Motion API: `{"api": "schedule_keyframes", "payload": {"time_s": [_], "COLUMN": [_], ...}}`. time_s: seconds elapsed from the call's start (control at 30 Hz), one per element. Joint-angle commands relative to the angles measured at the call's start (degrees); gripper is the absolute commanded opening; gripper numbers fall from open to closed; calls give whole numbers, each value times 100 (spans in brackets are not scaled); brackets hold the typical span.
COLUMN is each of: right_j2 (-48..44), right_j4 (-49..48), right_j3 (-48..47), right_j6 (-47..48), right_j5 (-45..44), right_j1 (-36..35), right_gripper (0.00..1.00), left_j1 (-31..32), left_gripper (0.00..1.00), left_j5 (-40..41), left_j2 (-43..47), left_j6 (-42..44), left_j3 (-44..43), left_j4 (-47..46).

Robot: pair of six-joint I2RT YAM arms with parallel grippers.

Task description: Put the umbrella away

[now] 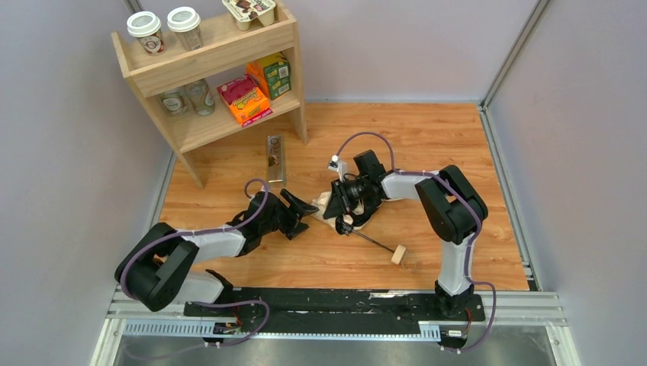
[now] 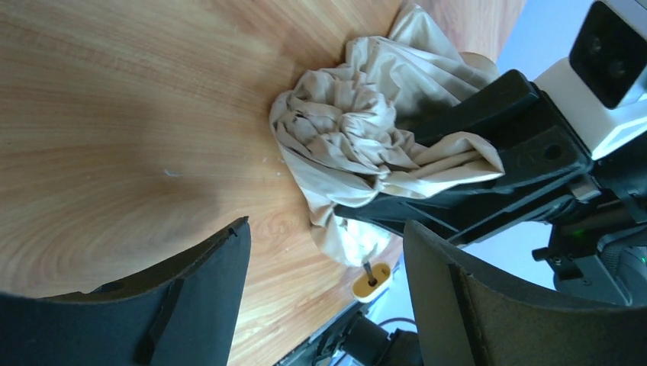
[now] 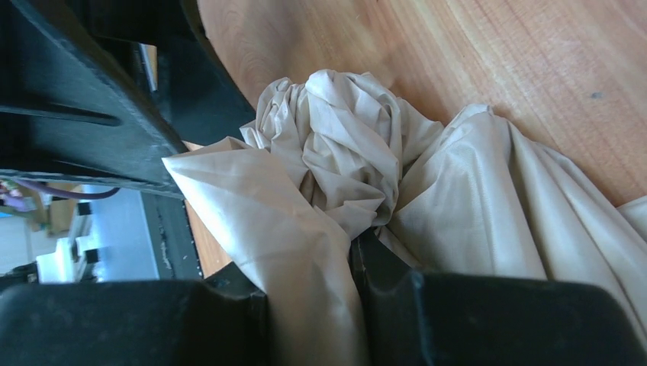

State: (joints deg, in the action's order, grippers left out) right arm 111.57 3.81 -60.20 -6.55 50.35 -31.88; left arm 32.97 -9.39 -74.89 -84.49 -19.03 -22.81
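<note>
Closest to us, the two arms are bolted to a black rail (image 1: 328, 299) at the near edge of the wooden tabletop (image 1: 458, 137). Just past it, toward the right, lies the small light wooden knob (image 1: 397, 255) of the umbrella (image 2: 343, 145). A thin black shaft (image 1: 374, 240) runs from the knob up and left, into the bunched beige cloth in the middle of the tabletop.

The right end effector (image 3: 311, 305) is squeezed onto a fold of that cloth, with the fabric pinched between its two fingers. The left end effector (image 1: 305, 216) is right beside the cloth, on its left. Its fingers stand wide apart and hold nothing.

Farther back, a flat dark packet (image 1: 275, 158) lies on the tabletop by the foot of a wooden shelf (image 1: 214, 53). On the lower board, we see two glass jars (image 1: 189, 99), a pink and orange box (image 1: 244, 99) and a green and yellow box (image 1: 275, 75). On top stand two paper cups with white lids (image 1: 145, 34) and a pack of little tubs (image 1: 249, 9). The boxes and cups have printing, but it is too small for us to read.
</note>
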Motion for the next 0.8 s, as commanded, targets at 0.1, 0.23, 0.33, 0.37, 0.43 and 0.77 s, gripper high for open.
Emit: {"api": "schedule_keyframes", "payload": {"time_s": [0.1, 0.23, 0.33, 0.37, 0.43, 0.77], "right_j2": [690, 813, 814, 805, 796, 507], "right_j4": [928, 981, 990, 972, 981, 1227], "right_j3": [27, -61, -105, -114, -140, -184], "right_j6": [-119, -84, -75, -84, -84, 13], "right_j5": [212, 300, 362, 397, 458, 467], "right_j1": [173, 191, 200, 200, 200, 173], "right_gripper": [0, 0, 0, 0, 0, 0], "left_j1": [210, 288, 420, 490, 613, 667], "left_gripper": [80, 80, 80, 80, 76, 8], "left_j5": [779, 903, 921, 921, 921, 1202], "left_j2": [-841, -1333, -1633, -1773, -1940, -2416], "left_j6": [-367, -393, -647, -717, -893, -842], "left_j3": [-400, -698, -795, -865, -918, -638], "left_j4": [-399, -391, -391, -243, -5, -479]}}
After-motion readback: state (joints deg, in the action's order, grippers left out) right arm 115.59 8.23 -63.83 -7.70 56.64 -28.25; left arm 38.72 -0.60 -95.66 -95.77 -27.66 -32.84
